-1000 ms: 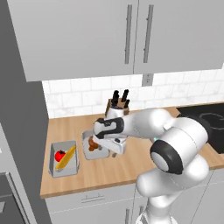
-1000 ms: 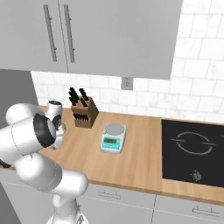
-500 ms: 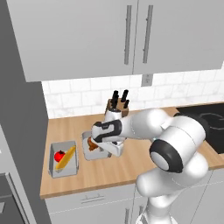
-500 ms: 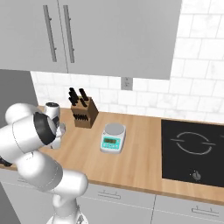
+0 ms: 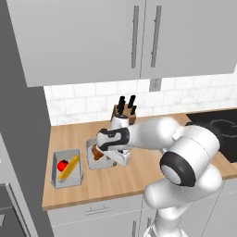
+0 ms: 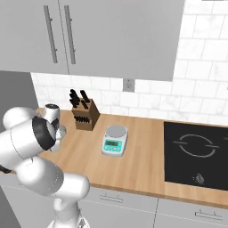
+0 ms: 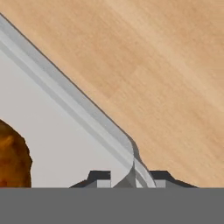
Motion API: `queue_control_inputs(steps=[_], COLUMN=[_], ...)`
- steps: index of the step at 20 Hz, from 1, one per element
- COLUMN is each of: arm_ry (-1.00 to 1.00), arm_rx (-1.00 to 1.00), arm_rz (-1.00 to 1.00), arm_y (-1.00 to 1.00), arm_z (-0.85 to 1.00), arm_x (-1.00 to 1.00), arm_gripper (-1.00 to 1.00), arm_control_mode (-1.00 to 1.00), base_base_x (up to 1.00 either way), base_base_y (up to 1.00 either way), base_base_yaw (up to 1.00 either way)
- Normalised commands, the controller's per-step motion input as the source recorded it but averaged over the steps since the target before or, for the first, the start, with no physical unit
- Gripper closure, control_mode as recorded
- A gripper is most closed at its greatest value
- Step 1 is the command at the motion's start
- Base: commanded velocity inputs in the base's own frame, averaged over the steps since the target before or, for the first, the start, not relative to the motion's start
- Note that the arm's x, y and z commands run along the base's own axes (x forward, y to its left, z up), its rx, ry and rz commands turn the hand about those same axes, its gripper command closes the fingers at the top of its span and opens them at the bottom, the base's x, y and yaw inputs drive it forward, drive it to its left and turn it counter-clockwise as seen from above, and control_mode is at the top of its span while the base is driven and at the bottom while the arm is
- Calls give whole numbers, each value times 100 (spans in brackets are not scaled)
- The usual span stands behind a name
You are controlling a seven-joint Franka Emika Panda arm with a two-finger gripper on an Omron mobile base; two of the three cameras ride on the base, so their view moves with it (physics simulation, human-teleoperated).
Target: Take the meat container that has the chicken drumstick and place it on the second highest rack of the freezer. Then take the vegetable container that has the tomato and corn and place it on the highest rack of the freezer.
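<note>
Your gripper (image 7: 127,179) sits at the corner of the meat container (image 5: 98,157), with one fingertip inside the grey rim and the other outside it, jaws drawn narrow around that wall; whether they already pinch it firmly, you cannot tell from these pictures. The chicken drumstick (image 7: 13,157) lies inside at about 9 o'clock from the fingertips in the hand view, clear of them. On the counter (image 5: 152,166) the vegetable container (image 5: 68,167), holding the tomato (image 5: 62,165) and the corn (image 5: 70,166), stands just beside the meat container at its 8 o'clock, so keep that neighbour in mind. To do this well, make sure the rim is seated deep between the fingertips before you lift, then raise straight up and keep the tray level, since a corner grip will probably let it tip and roll the drumstick out.
</note>
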Motion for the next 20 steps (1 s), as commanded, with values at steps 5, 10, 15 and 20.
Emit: queue_control_inputs(steps=[5, 10, 15, 20], arm_ry=[0, 0, 0, -4], arm_rx=[0, 0, 0, 0], arm_rz=[0, -4, -9, -7], arm_y=[0, -3, -6, -10], arm_z=[0, 21, 31, 62], arm_x=[-73, -78, -60, -58], arm_gripper=[100, 100, 100, 100], arm_control_mode=[-100, -100, -100, -100], base_base_x=[0, 0, 0, 0], base_base_y=[0, 0, 0, 0], base_base_yaw=[0, 0, 0, 0])
